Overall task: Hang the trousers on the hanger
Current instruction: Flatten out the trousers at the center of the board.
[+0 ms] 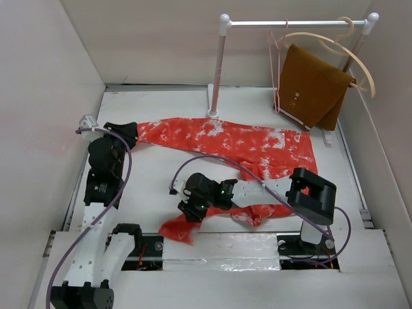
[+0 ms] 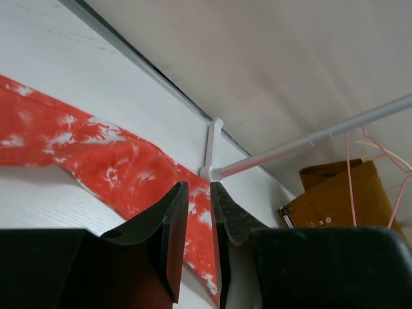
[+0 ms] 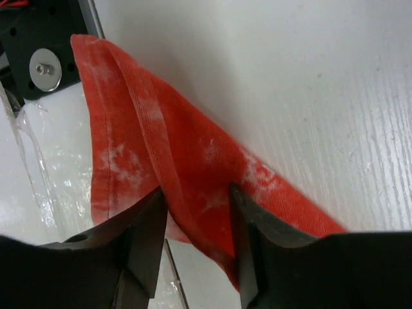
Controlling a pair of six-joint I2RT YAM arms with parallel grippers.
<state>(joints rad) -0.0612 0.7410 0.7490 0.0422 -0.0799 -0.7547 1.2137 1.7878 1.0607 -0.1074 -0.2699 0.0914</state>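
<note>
The orange-red, white-mottled trousers (image 1: 244,141) lie spread flat across the table. One leg runs left and the other runs down toward the front edge. My left gripper (image 1: 129,134) is above the tapered end of the left leg. In the left wrist view its jaws (image 2: 198,185) stand nearly together, with the trousers (image 2: 96,154) seen well beyond them. My right gripper (image 1: 187,209) is over the front leg. In the right wrist view it (image 3: 197,188) is open, its tips straddling a fold of the trousers (image 3: 193,148). The pink wire hanger (image 1: 278,71) hangs on the rack rod, also in the left wrist view (image 2: 347,174).
A white rack with a metal rod (image 1: 296,24) and post (image 1: 215,71) stands at the back right. It carries a beige wooden hanger (image 1: 347,48) with a brown folded cloth (image 1: 312,84). Walls enclose the table on three sides. A taped plastic strip (image 1: 219,251) lies between the arm bases.
</note>
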